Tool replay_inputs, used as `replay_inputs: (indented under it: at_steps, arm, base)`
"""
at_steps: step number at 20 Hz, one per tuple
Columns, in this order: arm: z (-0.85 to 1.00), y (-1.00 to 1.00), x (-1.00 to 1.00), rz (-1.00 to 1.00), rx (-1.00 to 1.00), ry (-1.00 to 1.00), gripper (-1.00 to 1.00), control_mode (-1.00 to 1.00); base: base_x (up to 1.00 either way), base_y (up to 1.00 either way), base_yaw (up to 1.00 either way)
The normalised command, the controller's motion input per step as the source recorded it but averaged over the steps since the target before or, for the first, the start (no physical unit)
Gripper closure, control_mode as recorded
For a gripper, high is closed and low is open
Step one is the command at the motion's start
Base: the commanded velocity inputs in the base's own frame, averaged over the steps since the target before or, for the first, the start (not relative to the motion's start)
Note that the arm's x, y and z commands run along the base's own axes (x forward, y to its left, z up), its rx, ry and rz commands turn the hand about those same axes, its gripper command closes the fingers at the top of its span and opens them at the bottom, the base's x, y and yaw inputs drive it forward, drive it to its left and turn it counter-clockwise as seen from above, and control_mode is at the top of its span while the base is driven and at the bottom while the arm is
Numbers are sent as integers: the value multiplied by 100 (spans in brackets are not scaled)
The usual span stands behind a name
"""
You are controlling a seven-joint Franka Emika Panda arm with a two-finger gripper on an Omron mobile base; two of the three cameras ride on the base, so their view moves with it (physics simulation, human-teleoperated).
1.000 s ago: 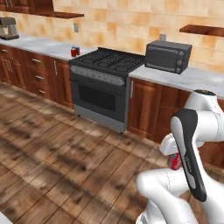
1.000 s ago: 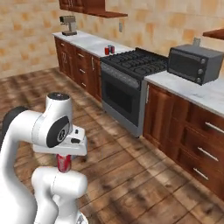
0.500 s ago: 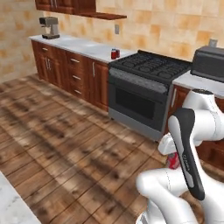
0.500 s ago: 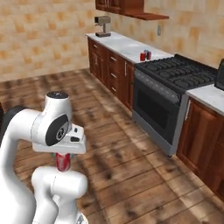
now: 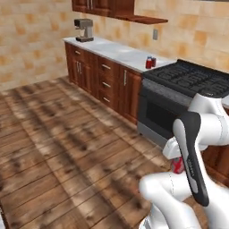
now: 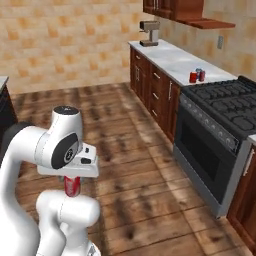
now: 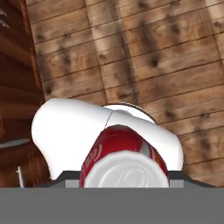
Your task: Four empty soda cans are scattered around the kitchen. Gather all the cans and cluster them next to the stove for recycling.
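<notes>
A red soda can (image 7: 124,159) is sitting clenched in the hand (image 6: 72,186), hanging low in front of the robot's own body above the wood plank floor (image 5: 58,147); in the hand view its silver top is facing the camera and its lower end is tucked behind white robot parts, while in the left base view only a sliver of the red can (image 5: 178,166) is peeking out beside the arm. Three more cans, two red ones (image 6: 193,77) and a blue one (image 6: 201,74), are standing upright just beside each other on the marble worktop (image 6: 175,57), near its end next to the black stove (image 6: 220,125); they are too small to tell whether they are touching. The stove's far side is being cut off by the frame edge. A coffee machine (image 5: 84,30) is standing at the worktop's far end, well apart from the cans, under the wall cabinets (image 5: 105,6).
</notes>
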Motion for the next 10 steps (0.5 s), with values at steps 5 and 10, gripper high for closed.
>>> replay_inputs:
  at_steps: [5, 10]
  arm:
    - [0, 0, 0, 0, 0, 0, 100, 100]
    - [0, 0, 0, 0, 0, 0, 100, 100]
  base:
    - [100, -15, 33]
    - [100, -1, 27]
